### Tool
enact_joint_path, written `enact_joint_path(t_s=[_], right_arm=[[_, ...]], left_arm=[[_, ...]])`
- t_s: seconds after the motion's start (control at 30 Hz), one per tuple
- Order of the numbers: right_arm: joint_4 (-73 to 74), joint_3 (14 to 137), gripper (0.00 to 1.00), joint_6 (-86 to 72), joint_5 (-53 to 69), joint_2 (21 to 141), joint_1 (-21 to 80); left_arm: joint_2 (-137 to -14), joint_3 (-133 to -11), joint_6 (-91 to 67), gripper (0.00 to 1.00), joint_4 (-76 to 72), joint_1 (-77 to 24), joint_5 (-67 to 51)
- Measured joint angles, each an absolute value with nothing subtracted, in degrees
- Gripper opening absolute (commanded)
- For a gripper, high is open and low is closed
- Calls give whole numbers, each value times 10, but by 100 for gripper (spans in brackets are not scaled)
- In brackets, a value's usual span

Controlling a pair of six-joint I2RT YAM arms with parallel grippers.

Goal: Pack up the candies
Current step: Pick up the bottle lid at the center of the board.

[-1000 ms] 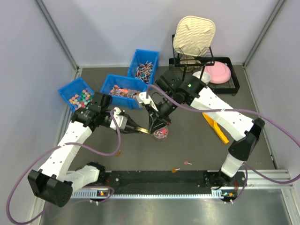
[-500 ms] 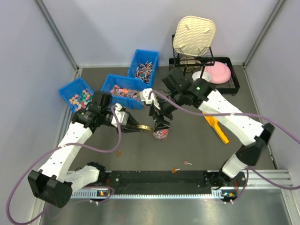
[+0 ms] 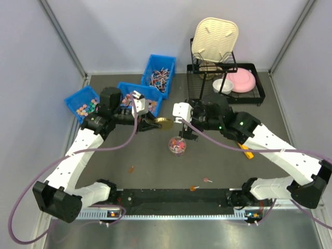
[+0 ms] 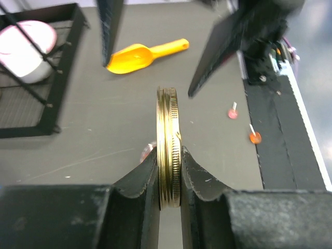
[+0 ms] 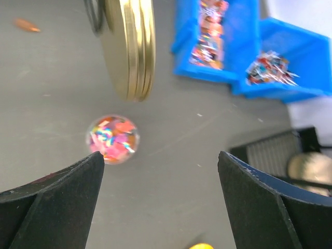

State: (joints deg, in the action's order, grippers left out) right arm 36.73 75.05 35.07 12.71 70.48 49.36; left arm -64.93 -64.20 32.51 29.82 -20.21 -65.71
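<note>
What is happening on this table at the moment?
The left end effector is shut on a gold lid and holds it above the table. The right end effector is open and empty, close to a small jar that is filled with candies. The jar stands uncovered, so the lid is not yet on it.

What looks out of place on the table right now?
Three sweets lie loose on the table, outside the jar: an orange sweet near the left arm, plus a pink lollipop and an orange lollipop by the front rail. The jar stands uncapped; the left tool holds its gold lid.
</note>
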Motion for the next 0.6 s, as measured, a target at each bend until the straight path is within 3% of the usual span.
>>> enact_joint_path(t_s=[0.23,0.33,0.6], right_arm=[[282,697,91,342,68,646,494],[252,694,96,343,60,621,496],[225,659,99,363,57,592,505]], left_arm=[[-653,-675,220,0,245,-202,-634],[-659,-674,167,0,211,-202,-619],[-684,-613,-28,0,57,-171,-586]])
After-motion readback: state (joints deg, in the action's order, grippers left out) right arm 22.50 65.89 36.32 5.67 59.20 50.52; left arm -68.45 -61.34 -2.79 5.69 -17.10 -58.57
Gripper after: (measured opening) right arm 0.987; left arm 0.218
